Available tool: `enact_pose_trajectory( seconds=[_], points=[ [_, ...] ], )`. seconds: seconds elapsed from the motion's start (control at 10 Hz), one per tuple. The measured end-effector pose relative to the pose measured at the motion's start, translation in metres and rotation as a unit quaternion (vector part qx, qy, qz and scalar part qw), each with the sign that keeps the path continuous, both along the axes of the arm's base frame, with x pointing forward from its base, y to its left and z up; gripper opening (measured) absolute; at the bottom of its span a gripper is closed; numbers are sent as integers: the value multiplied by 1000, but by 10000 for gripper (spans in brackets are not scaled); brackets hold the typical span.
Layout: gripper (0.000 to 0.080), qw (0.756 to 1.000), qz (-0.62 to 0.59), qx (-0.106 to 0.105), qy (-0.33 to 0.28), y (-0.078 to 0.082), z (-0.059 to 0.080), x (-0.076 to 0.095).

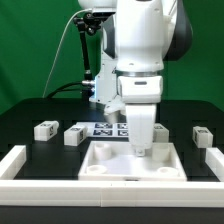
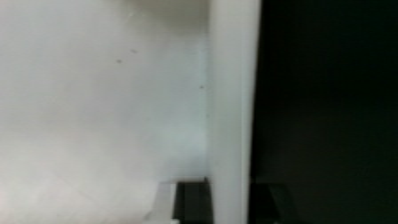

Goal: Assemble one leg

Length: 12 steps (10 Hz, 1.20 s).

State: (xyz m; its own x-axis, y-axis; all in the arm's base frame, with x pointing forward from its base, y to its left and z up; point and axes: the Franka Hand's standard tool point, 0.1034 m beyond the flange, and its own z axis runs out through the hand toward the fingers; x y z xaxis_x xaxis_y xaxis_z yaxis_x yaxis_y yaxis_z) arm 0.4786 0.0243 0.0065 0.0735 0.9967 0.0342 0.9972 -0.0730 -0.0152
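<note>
Four legs, short white blocks with black-and-white tags, lie on the black table: two at the exterior view's left (image 1: 44, 129) (image 1: 73, 135) and two at its right (image 1: 202, 134). My gripper (image 1: 143, 147) reaches straight down onto the far rim of the large white square tray-like piece (image 1: 105, 158). In the wrist view the gripper (image 2: 230, 197) straddles this piece's thin upright wall (image 2: 231, 90). A dark finger (image 2: 192, 204) stands on each side and the wall fills the gap between them. No leg is in the gripper.
The marker board (image 1: 104, 129) lies behind the tray-like piece, partly hidden by my arm. White raised frame bars stand at the exterior view's left (image 1: 12, 160) and right (image 1: 214, 162) front edges. A green backdrop stands behind.
</note>
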Motion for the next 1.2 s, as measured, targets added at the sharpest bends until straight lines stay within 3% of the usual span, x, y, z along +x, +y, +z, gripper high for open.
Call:
enact_pose_trajectory(
  seconds=[0.1,0.5,0.8,1.2],
  points=[
    [59,1000,7,-2,3,16,0,-1],
    [59,1000,16,-2,4,22,0,-1],
    [59,999,34,8,4,47,1,1],
    [59,1000,28,11,10,59,-1,12]
  ],
)
